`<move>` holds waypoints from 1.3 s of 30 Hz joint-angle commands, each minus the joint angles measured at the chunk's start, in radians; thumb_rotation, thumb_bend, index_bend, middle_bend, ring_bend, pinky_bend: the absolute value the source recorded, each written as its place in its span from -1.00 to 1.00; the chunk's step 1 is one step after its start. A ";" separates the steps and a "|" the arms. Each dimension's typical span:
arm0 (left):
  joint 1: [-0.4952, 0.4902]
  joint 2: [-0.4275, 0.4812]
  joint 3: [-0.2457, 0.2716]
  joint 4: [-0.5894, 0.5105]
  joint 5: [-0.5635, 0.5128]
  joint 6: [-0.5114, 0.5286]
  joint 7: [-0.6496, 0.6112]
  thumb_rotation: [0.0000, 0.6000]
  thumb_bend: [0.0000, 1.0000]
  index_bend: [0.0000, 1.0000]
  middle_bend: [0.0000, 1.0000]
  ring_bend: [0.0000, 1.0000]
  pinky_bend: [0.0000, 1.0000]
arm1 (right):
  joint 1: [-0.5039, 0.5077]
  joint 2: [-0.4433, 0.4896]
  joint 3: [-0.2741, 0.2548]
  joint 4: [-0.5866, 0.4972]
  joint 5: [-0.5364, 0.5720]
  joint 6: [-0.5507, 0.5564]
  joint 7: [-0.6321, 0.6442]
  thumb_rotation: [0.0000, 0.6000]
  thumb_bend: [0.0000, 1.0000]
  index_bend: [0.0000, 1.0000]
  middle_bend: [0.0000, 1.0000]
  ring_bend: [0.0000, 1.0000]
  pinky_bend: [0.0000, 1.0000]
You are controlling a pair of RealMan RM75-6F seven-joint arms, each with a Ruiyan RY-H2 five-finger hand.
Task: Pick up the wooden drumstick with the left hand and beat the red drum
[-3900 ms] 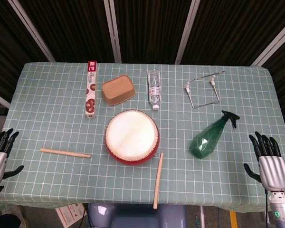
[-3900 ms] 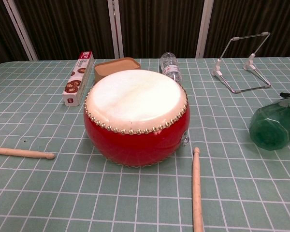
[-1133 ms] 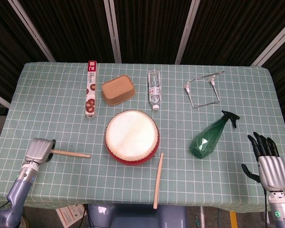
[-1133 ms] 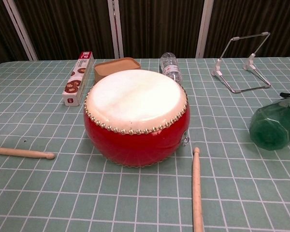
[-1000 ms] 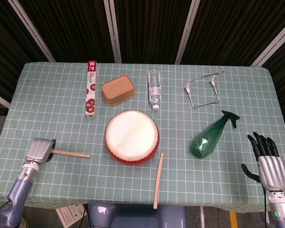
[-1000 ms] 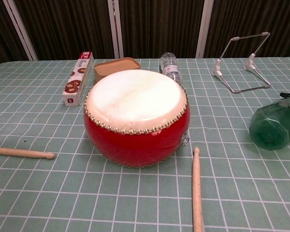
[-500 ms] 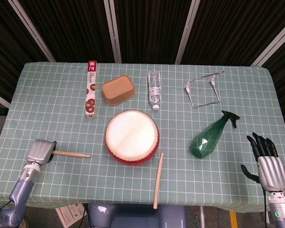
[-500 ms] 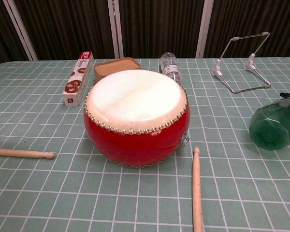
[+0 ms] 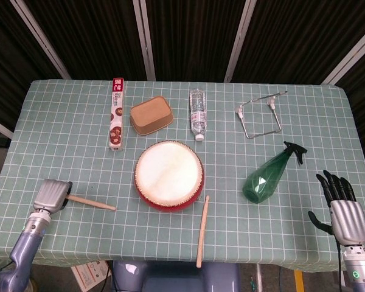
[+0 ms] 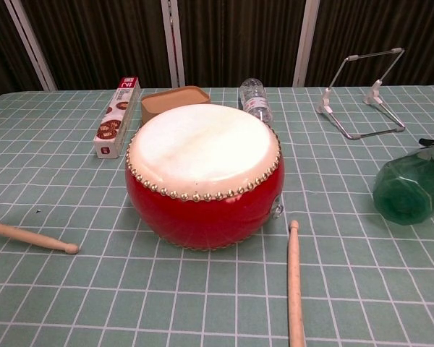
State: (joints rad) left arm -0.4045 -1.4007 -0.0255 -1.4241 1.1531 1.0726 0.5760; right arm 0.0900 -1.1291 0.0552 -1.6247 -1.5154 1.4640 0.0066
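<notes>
The red drum with its pale skin stands at the table's middle, large in the chest view. A wooden drumstick lies left of it, its left end under my left hand, whose fingers are closed over the stick's handle. In the chest view the drumstick slants down to the right and the hand is almost wholly cut off at the left edge. A second drumstick lies in front of the drum. My right hand hovers at the table's right edge, fingers spread, holding nothing.
Behind the drum lie a long red-and-white box, a tan bowl and a water bottle. A wire stand sits at the back right. A green spray bottle lies to the drum's right.
The left hand came onto the table and closed over the left drumstick's handle. In the last half second the stick's free end swung toward the table's front.
</notes>
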 commanded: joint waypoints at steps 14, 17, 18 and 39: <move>0.050 0.221 -0.014 -0.372 0.184 0.164 -0.171 1.00 0.10 0.56 1.00 1.00 0.98 | 0.001 -0.002 0.002 -0.006 0.008 -0.004 -0.004 1.00 -0.38 -1.00 -1.00 -1.00 -0.97; 0.060 0.242 -0.011 -0.413 0.218 0.189 -0.196 1.00 0.10 0.56 1.00 1.00 0.98 | 0.001 -0.002 0.003 -0.007 0.010 -0.005 -0.004 1.00 -0.38 -1.00 -1.00 -1.00 -0.97; 0.061 0.245 -0.010 -0.420 0.223 0.192 -0.200 1.00 0.09 0.56 1.00 1.00 0.98 | 0.001 -0.002 0.003 -0.007 0.010 -0.005 -0.003 1.00 -0.38 -1.00 -1.00 -1.00 -0.97; -0.044 0.263 -0.211 -0.616 0.058 0.228 -0.147 1.00 0.10 0.56 1.00 1.00 0.98 | 0.005 -0.002 0.002 -0.014 0.011 -0.014 0.002 1.00 -0.37 -1.00 -1.00 -1.00 -0.97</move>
State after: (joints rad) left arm -0.4043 -1.1002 -0.1899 -2.0512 1.2777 1.3208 0.3819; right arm 0.0946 -1.1310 0.0571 -1.6385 -1.5046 1.4505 0.0087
